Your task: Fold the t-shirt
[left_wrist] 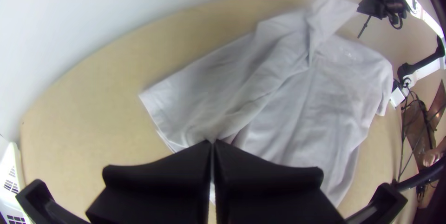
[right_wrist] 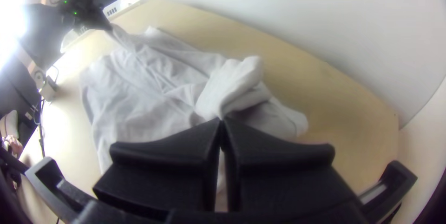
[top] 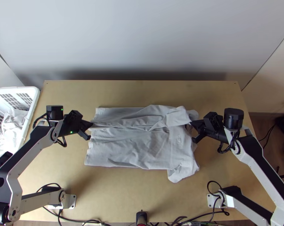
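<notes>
Probably mid-fold: left pincer [left_wrist: 212,143] and right pincer [right_wrist: 221,121] clamp opposite ends of the t-shirt [top: 142,150]; next, lay far side inward.

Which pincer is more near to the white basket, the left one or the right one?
Left. The left pincer is at the end of the shirt facing the basket; the right pincer is at the shirt's opposite end, farther across the table.

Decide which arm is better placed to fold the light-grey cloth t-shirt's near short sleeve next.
Right, probably: the right gripper holds the shirt nearer that sleeve; the left gripper holds its hem end.
</notes>
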Action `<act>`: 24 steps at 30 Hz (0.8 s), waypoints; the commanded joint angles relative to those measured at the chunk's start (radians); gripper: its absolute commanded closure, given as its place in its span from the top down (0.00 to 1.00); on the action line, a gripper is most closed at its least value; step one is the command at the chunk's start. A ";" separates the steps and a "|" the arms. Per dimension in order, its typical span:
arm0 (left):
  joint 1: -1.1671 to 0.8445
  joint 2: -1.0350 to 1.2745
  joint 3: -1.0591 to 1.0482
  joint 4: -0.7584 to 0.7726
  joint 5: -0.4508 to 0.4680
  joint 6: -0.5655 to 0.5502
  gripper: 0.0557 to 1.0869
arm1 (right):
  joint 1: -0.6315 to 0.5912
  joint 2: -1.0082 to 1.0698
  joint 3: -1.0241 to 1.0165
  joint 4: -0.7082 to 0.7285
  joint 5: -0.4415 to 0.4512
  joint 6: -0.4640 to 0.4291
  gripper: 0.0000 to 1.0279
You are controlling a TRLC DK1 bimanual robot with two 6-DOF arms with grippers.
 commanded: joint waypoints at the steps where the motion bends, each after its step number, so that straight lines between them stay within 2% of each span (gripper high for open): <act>1: 0.010 0.023 -0.029 0.000 0.001 0.029 0.03 | -0.008 -0.005 -0.039 -0.047 0.003 -0.029 0.03; 10: 0.038 0.080 -0.046 0.000 -0.001 0.095 0.03 | -0.081 0.030 -0.080 -0.098 0.004 -0.114 0.03; 17: 0.038 0.167 -0.035 -0.004 -0.027 0.104 0.03 | -0.109 0.125 -0.071 -0.139 0.013 -0.127 0.03; 24: 0.083 0.216 -0.021 -0.006 -0.053 0.189 0.03 | -0.109 0.191 -0.080 -0.153 0.047 -0.141 0.03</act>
